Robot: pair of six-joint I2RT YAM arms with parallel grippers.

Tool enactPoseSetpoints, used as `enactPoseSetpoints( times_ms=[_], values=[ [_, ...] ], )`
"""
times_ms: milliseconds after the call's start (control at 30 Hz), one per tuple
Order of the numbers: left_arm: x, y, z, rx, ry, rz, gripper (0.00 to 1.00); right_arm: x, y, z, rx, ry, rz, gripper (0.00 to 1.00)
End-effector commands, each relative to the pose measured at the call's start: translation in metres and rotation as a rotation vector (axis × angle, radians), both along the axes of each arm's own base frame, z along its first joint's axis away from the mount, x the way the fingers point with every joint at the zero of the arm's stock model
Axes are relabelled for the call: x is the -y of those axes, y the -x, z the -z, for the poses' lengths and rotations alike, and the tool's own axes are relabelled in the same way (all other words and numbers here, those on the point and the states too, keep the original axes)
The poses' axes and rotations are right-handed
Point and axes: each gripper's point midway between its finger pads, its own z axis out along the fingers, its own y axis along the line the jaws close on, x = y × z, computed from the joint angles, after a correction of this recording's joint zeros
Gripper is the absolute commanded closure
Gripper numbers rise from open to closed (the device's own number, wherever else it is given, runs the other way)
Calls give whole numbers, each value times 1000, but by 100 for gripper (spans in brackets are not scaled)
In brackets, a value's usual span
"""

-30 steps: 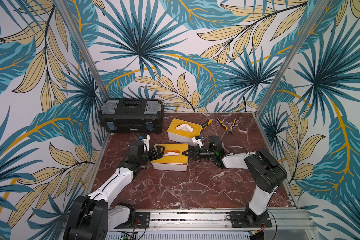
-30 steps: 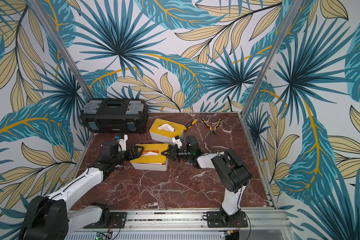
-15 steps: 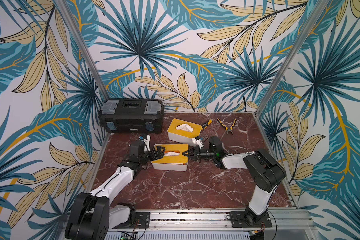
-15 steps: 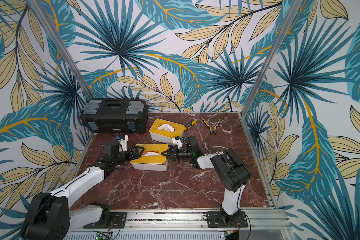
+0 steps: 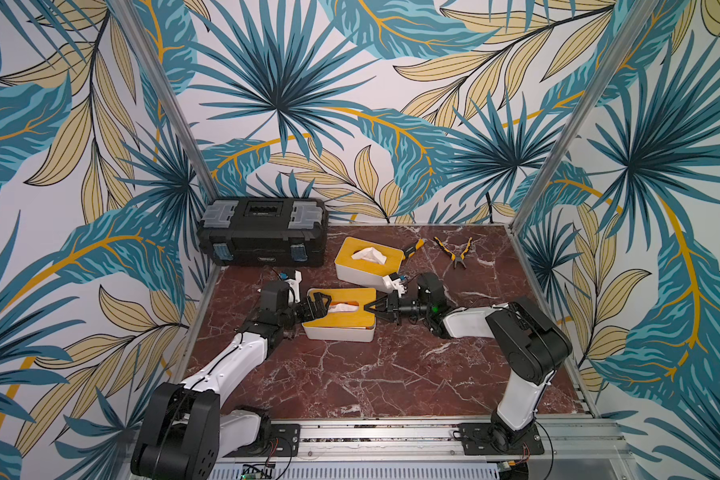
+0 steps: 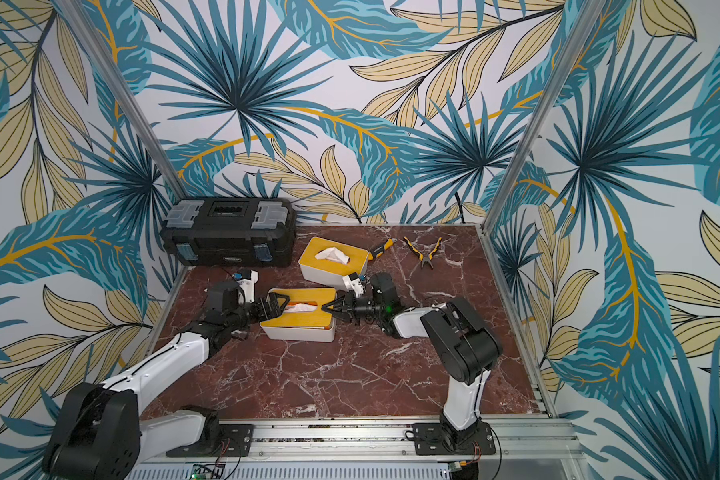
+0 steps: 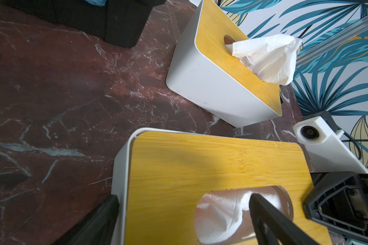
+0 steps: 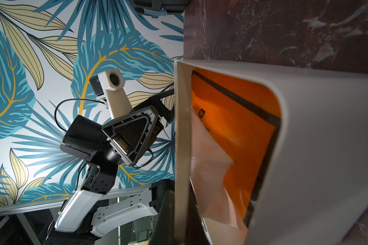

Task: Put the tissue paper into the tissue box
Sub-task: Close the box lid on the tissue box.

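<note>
The near tissue box [image 5: 337,332] is white with a yellow wooden lid [image 5: 350,318]. White tissue paper [image 5: 344,307] lies crumpled in the lid's slot [image 7: 223,214]. My left gripper [image 5: 323,303] is open at the box's left end. One of its fingers [image 7: 263,210] rests over the tissue in the slot, and the other sits outside the box wall. My right gripper [image 5: 371,308] is shut on the lid's right edge [image 8: 181,127]. The lid is tipped up there, so the right wrist view looks into the box at the tissue [image 8: 210,169] and an orange pack [image 8: 242,127].
A second tissue box [image 5: 368,259] with tissue sticking out stands just behind. A black toolbox [image 5: 262,232] sits at the back left. Pliers [image 5: 454,251] and a screwdriver [image 5: 412,247] lie at the back right. Metal posts and walls close in the table.
</note>
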Motion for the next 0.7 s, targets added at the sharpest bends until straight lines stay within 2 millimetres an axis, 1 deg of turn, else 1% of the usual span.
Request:
enactPoseSetpoints(
  times_ms=[0,267,433,567,667],
  values=[
    [1,-1,-1,14,19,6,0,-5,5,-14,72,-23,-31,100],
    [2,-1,1,10,21,12,0,-8,6,-16,100,-17,-40,100],
    [2,-1,2,8,23,14,0,-9,4,-14,101,-6,-42,100],
    [3,-1,3,4,25,18,0,-11,3,-11,93,-2,-46,100],
    [3,0,4,2,23,21,0,-11,1,-5,73,6,-42,100]
  ],
)
